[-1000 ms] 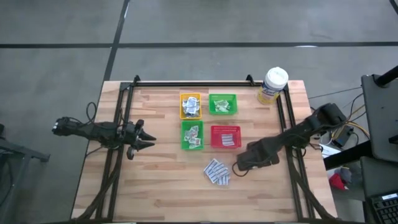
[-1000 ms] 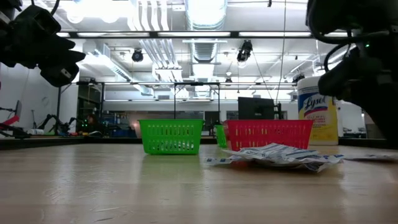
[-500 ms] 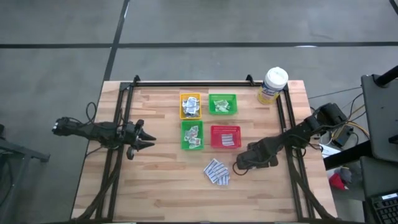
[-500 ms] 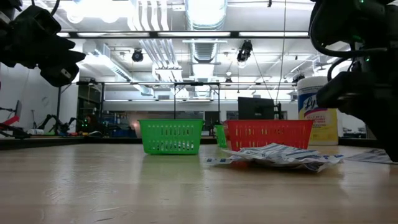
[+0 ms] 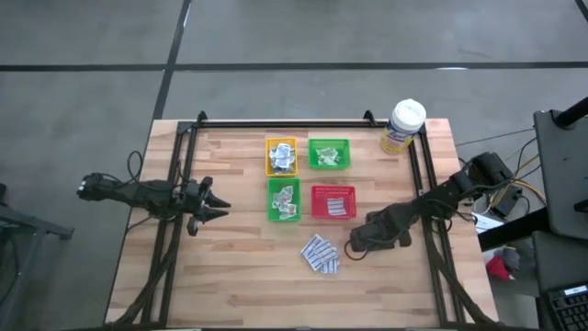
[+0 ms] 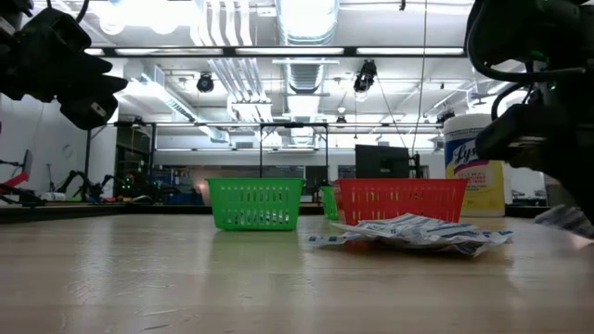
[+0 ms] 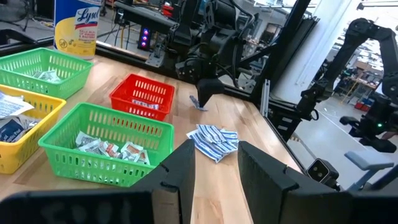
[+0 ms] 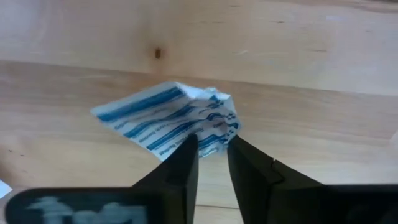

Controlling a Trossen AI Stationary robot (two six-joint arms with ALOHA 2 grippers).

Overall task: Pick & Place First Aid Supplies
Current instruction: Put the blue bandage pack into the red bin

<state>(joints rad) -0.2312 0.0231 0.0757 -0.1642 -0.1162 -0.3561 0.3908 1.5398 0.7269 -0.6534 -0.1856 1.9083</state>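
Right gripper (image 8: 212,163) pinching edge of blue-and-white pad (image 8: 168,121), low over table (image 5: 239,276) beside loose packet pile (image 5: 321,254). Red tray (image 5: 333,203) just beyond, nearer R arm. Left gripper (image 5: 220,209) half-open, empty, well apart.

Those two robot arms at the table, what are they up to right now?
The right tool has pinched the edge of a blue-and-white packet just off the wooden table, near a small pile of similar packets. Four little trays, yellow, two green and red, already hold sorted supplies. The left tool waits off to the side, open and empty.
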